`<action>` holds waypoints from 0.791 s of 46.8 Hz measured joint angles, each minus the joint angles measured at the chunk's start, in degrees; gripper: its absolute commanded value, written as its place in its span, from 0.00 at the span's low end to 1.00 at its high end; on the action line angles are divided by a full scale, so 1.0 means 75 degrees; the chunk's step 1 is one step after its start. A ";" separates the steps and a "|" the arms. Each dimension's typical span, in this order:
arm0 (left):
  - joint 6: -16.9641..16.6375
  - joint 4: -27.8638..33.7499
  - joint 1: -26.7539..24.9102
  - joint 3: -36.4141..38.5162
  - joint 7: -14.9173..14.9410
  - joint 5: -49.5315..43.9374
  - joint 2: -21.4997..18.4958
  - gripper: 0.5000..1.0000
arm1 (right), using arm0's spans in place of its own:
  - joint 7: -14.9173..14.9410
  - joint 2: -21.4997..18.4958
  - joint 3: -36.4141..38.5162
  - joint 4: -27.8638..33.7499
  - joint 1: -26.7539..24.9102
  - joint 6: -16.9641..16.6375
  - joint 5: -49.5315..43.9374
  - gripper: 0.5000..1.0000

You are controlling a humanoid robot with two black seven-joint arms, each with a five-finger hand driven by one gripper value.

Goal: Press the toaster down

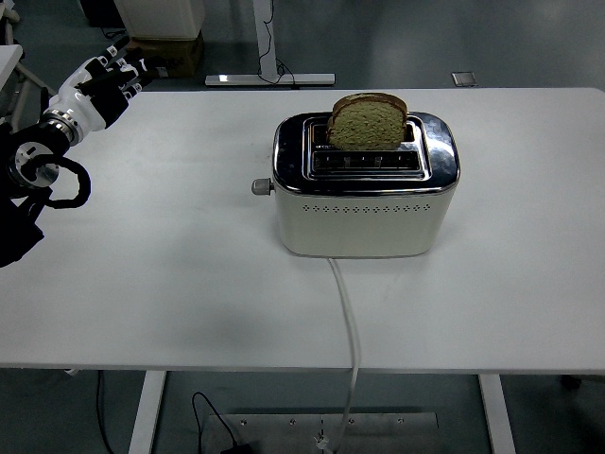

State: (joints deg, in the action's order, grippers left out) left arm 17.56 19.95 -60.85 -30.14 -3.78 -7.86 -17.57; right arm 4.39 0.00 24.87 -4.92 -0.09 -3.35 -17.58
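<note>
**Head view: toaster at centre, left hand far off**

Head view puts the toaster [364, 194] mid-frame on the white table [170, 284], bread slice [368, 122] upright in its rear slot (lever knob [261, 186] at its left end). Left hand [99, 87], upper left, fingers loosely extended, holds nothing.

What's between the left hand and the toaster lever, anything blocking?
Nothing visible. The left hand hangs over the table's far-left corner, fingers relaxed, holding nothing. Only bare white table lies between it and the lever on the toaster's left end. A bread slice sits raised in the far slot.
</note>
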 measured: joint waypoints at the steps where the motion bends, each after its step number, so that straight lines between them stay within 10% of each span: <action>1: 0.0001 0.0000 0.0000 0.0000 0.0000 0.0018 0.0001 1.00 | 0.0000 0.0000 0.0000 0.0000 0.0000 0.0000 0.0000 1.00; 37: 0.0000 0.0014 0.0063 -0.0013 -0.0188 0.0069 0.0269 1.00 | 0.0000 0.0000 0.0000 0.0000 0.0000 0.0001 0.0000 1.00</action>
State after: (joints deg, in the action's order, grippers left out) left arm 17.56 20.05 -60.38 -30.24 -5.20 -7.34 -15.55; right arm 4.39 0.00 24.87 -4.92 -0.09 -3.35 -17.58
